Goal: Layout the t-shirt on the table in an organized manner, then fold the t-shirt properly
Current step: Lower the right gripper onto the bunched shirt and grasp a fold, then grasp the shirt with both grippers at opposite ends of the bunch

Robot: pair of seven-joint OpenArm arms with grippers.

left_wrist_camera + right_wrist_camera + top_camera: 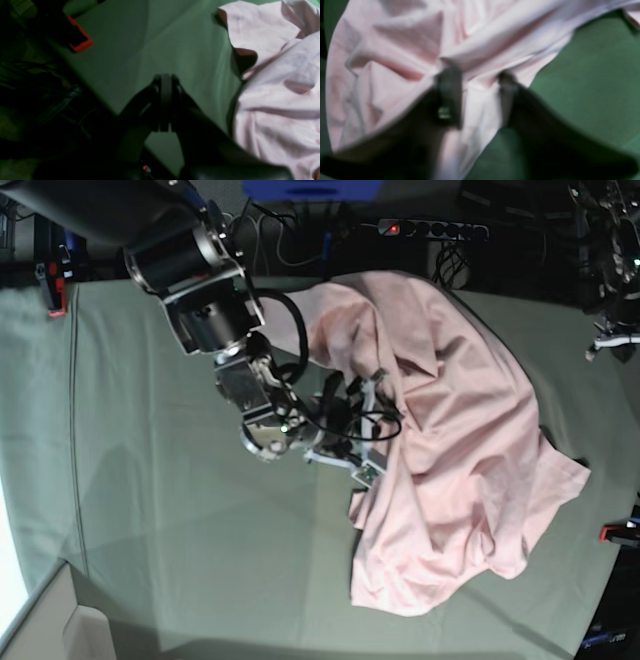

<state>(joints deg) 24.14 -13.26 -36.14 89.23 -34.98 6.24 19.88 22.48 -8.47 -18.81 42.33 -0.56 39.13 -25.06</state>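
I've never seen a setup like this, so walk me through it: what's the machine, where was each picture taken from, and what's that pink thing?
It is a robot with two arms. The base view looks down on a table covered in grey-green cloth, where a crumpled pink t-shirt lies. The other two pictures come from cameras mounted on each wrist. The right gripper has its two dark fingers pressed into a fold of the shirt, with fabric between them. The left gripper is shut and holds nothing, over bare cloth beside the shirt. A red clamp sits at the table edge.

Black matte fingers (448,97), mostly black cylindrical right arm (195,275), looping black cables (300,345)
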